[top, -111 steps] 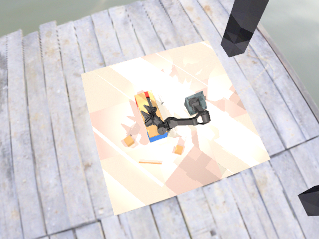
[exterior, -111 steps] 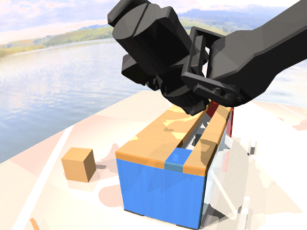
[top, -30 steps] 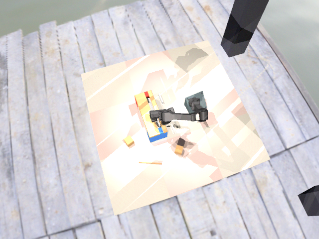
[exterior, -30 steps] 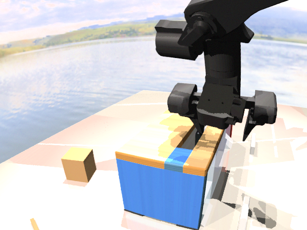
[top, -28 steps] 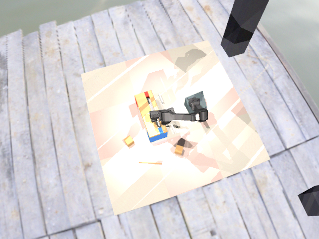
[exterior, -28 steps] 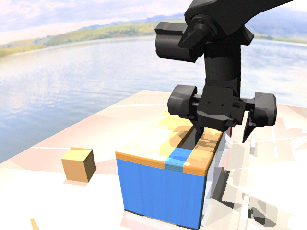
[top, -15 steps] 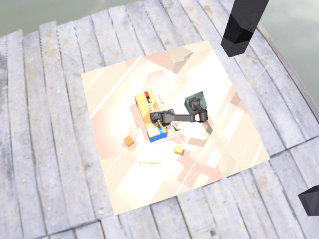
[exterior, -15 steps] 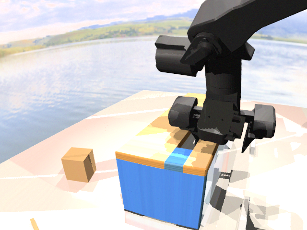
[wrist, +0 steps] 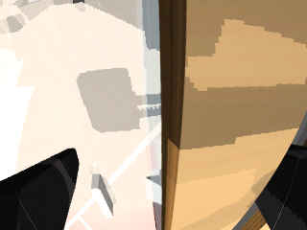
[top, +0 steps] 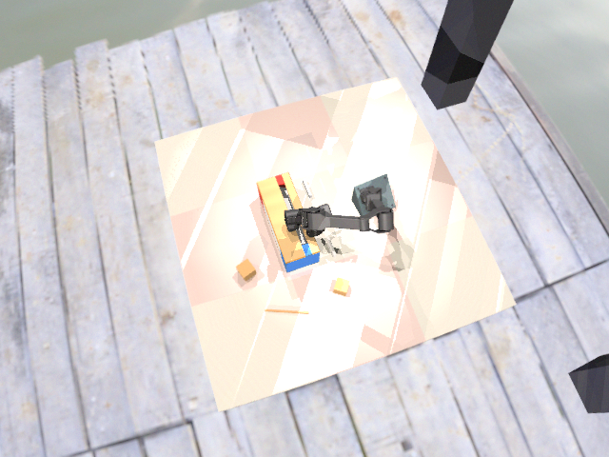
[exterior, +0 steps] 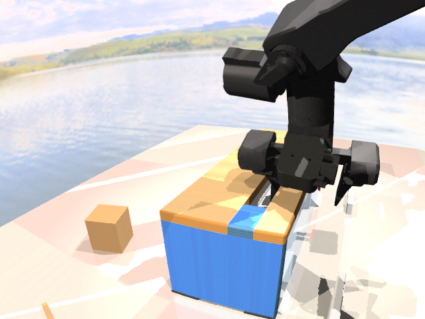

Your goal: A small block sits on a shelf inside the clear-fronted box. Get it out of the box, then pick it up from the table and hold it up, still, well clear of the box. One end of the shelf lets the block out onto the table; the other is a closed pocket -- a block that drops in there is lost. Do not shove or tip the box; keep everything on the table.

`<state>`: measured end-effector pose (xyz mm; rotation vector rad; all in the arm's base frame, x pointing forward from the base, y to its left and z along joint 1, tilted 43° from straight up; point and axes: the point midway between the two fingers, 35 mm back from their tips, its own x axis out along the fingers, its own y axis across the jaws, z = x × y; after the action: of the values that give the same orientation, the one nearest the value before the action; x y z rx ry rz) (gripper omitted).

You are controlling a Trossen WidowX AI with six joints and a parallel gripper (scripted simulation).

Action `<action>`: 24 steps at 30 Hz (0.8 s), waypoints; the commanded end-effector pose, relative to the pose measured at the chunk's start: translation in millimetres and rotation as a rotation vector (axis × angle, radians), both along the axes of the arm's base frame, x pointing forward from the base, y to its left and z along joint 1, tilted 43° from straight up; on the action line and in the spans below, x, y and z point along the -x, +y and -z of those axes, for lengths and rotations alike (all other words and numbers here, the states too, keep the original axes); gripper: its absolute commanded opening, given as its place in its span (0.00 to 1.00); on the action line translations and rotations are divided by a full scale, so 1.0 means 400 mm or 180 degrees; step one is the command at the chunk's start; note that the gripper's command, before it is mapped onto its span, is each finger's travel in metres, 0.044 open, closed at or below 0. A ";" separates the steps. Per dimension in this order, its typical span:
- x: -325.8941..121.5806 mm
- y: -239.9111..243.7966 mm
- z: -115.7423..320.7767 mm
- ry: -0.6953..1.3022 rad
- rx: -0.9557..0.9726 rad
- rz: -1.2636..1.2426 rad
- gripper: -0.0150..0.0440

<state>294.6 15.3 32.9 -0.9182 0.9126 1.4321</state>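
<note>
The hand (top: 295, 220) (exterior: 305, 198) (wrist: 153, 149) is spread and holds nothing, one finger dipping into the slot atop the box (top: 276, 211) (exterior: 219, 268) (wrist: 240, 112), the other outside its clear front, to the right in the exterior view. The small block is hidden; its place relative to the hand cannot be told.
</note>
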 end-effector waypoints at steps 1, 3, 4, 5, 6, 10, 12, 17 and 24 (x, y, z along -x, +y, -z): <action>0.004 -0.021 0.022 0.0017 0.0014 -0.0002 0.93; 0.004 -0.029 0.029 0.0017 0.0015 -0.0002 0.93; 0.004 -0.033 0.033 0.0017 0.0015 -0.0002 0.93; 0.004 -0.037 0.037 0.0017 0.0015 -0.0002 0.93; 0.004 -0.042 0.041 0.0017 0.0016 -0.0002 0.93; 0.004 -0.059 0.056 0.0016 0.0017 -0.0002 0.93; 0.004 -0.068 0.064 0.0016 0.0018 -0.0002 0.93; 0.003 -0.089 0.084 0.0016 0.0020 -0.0002 0.93; 0.003 -0.121 0.113 0.0015 0.0023 -0.0002 0.93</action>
<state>294.4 -26.3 -5.5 -0.9196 0.9167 1.4297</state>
